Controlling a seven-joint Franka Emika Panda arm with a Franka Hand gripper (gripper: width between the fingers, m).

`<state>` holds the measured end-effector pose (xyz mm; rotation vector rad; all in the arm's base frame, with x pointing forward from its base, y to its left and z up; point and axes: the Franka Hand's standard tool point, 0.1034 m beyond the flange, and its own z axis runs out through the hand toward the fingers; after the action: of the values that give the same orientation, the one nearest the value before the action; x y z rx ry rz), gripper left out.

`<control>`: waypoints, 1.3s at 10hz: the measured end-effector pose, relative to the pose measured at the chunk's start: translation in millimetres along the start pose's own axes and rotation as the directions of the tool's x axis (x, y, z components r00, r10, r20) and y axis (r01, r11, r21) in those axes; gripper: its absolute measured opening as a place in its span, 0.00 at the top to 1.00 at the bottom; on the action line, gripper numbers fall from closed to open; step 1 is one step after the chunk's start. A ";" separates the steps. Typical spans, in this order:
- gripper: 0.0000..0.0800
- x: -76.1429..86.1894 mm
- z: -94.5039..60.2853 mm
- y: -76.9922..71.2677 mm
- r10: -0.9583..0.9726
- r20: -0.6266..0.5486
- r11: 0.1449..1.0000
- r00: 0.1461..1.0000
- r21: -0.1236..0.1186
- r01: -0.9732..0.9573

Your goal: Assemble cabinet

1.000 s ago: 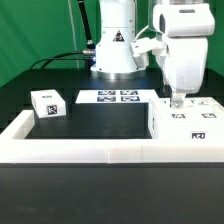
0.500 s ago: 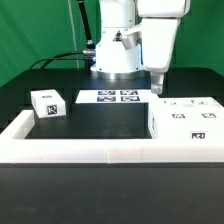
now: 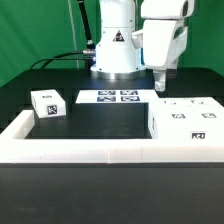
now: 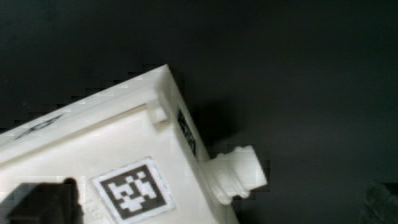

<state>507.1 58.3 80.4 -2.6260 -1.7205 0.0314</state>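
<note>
The cabinet's large white box body (image 3: 186, 121) stands at the exterior view's right, against the border rail, with tags on its top and front. A smaller white tagged block (image 3: 46, 103) lies at the left. My gripper (image 3: 160, 88) hangs above the table, just behind the body's far left corner, touching nothing. In the wrist view the body's corner (image 4: 107, 130) fills the lower part, with a tag (image 4: 139, 190) and a round stub (image 4: 246, 170) on its side. The gripper (image 4: 214, 216) looks open and empty, with dark fingers at the frame's edges.
The marker board (image 3: 108, 97) lies flat in front of the robot base (image 3: 116, 58). A long low white border rail (image 3: 90, 151) runs along the front and up the left side. Black table surface lies between the block and the body.
The gripper has risen off the top of the cabinet body and moved to the exterior view's left. The wrist has turned. The body and the block have not moved.
</note>
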 end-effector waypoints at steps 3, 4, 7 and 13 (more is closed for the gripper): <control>0.00 1.0 0.2 -0.8 0.116 -0.006 0.993 0.993 0.006 -0.116; 0.00 -2.5 2.0 1.7 0.181 -0.029 0.984 0.983 -0.005 -0.181; 0.00 -6.3 9.4 -12.1 0.526 -0.064 0.850 0.848 0.013 -0.526; 0.00 3.6 10.2 -17.4 0.829 -0.064 0.560 0.556 0.089 -0.824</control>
<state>492.4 68.5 70.4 -3.0411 -0.2783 -0.0561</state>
